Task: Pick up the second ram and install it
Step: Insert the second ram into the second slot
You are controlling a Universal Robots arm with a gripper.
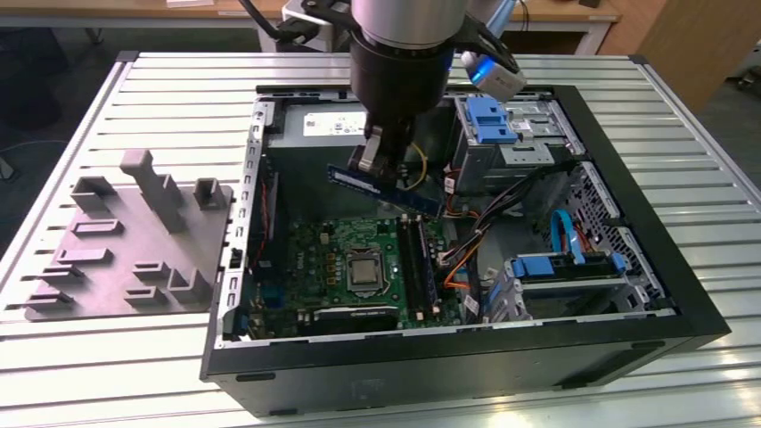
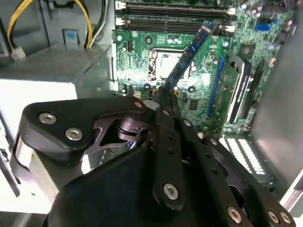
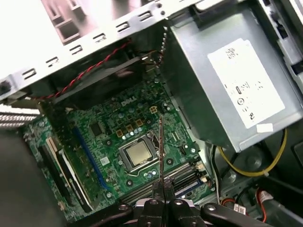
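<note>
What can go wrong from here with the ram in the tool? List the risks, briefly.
1. The tool grips the second ram near its middle, but it may pivot when pressed.
2. In the exterior view the stick lies across the memory slots, not along them; lowered so, it could jam.
3. If it slips, it would fall onto the green motherboard.

A white label (image 3: 246, 82) on the grey power supply (image 3: 199, 90) is carrying print too small to read; the green motherboard (image 3: 111, 120) is showing a white logo (image 3: 127, 100).
</note>
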